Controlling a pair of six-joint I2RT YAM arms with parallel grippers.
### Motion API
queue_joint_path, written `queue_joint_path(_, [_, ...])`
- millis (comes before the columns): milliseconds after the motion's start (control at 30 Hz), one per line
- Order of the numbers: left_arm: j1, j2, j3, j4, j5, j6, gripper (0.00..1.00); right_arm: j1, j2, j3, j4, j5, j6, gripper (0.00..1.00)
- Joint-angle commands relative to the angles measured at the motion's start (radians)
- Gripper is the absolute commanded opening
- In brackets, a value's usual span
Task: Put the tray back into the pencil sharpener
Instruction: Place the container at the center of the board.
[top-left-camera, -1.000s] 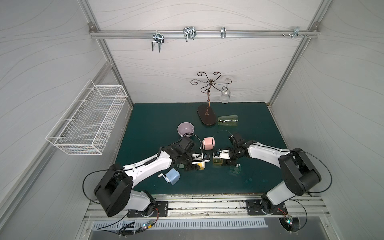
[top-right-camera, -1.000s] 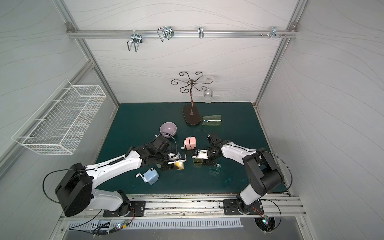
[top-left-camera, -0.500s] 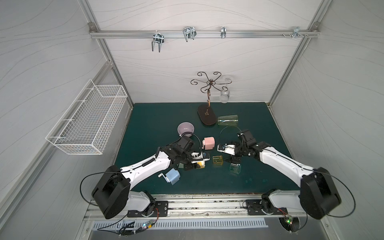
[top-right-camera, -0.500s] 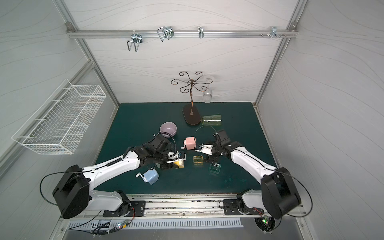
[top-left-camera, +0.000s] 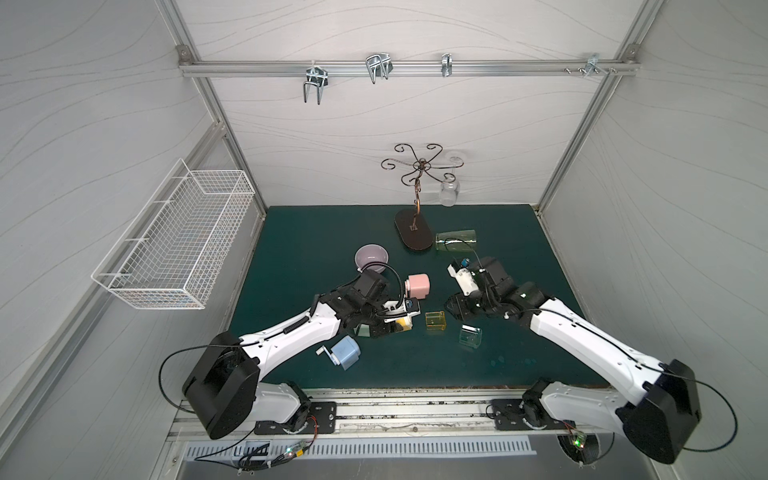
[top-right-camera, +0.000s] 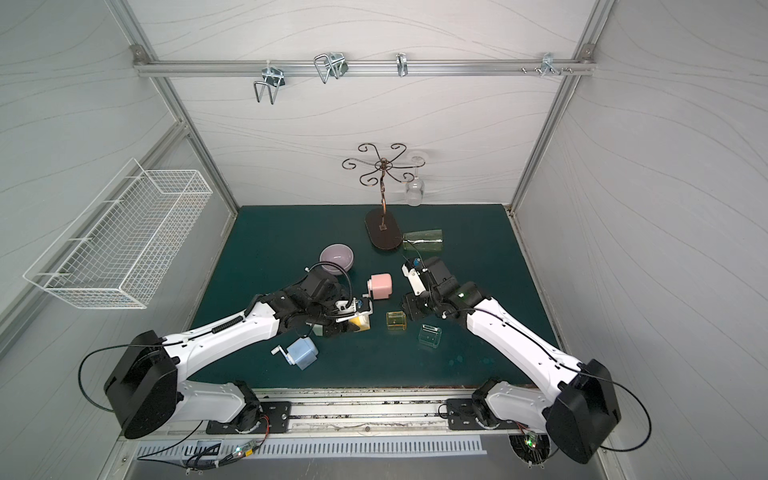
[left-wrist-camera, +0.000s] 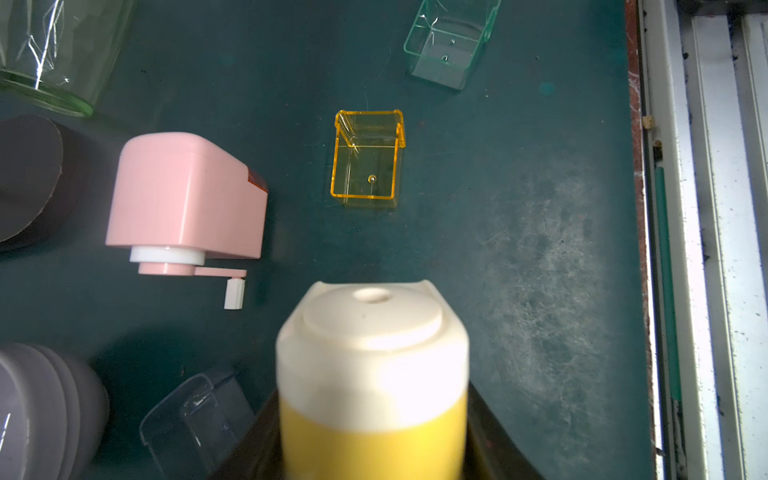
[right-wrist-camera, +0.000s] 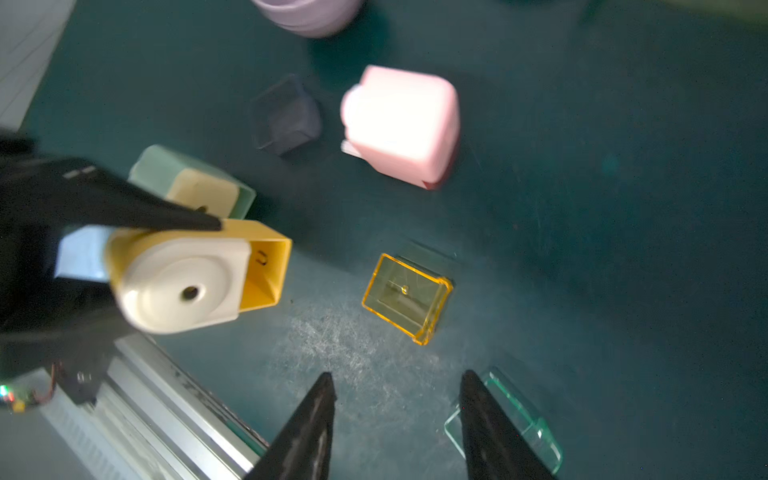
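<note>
you get bright, even light in both top views, with soft shadows on the green mat (top-left-camera: 316, 232); the wide lens bows the walls (top-left-camera: 83, 124) at the edges. in the left wrist view the yellow sharpener (left-wrist-camera: 372, 374) is close and out of focus (its white cap glares), and the metal rail (left-wrist-camera: 715, 208) is washed out. the right wrist view is smeared, the pink sharpener (right-wrist-camera: 401, 124) blown out.

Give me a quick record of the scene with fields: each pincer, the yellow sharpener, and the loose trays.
left pincer: shut on yellow sharpener
right pincer: open, empty, above the mat
yellow sharpener slot: empty
yellow tray: loose on the mat, touching neither pincer
green tray: on the mat, near right pincer
</note>
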Motion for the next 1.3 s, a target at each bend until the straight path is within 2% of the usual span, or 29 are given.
queue_joint_path(0, [0.003,-0.016,0.002,0.053,0.006,-0.012,0.13,0.004,0.096,0.029,-0.113,0.035,0.291,0.46])
queue_joint_path(100, [0.003,-0.012,0.006,0.057,0.005,-0.019,0.13,0.002,0.219,0.07,-0.133,-0.017,0.299,0.39])
queue_joint_path(167, [0.003,-0.01,0.006,0.057,0.006,-0.021,0.13,0.003,0.278,0.09,-0.124,-0.033,0.295,0.38])
queue_joint_path(333, [0.003,-0.013,0.006,0.055,0.005,-0.014,0.13,-0.006,0.391,0.131,-0.083,-0.043,0.278,0.35])
queue_joint_path(433, [0.003,-0.016,0.006,0.052,0.005,-0.013,0.13,-0.007,0.447,0.15,-0.084,-0.036,0.268,0.27])
queue_joint_path(767, [0.003,-0.011,0.015,0.044,0.003,-0.007,0.12,-0.008,0.509,0.169,-0.096,0.004,0.249,0.22])
queue_joint_path(867, [0.003,-0.002,0.021,0.045,0.006,-0.008,0.13,-0.007,0.51,0.169,-0.096,0.002,0.25,0.17])
queue_joint_path(1267, [0.001,0.025,0.042,0.048,0.004,-0.02,0.13,-0.007,0.505,0.175,-0.094,0.002,0.25,0.06])
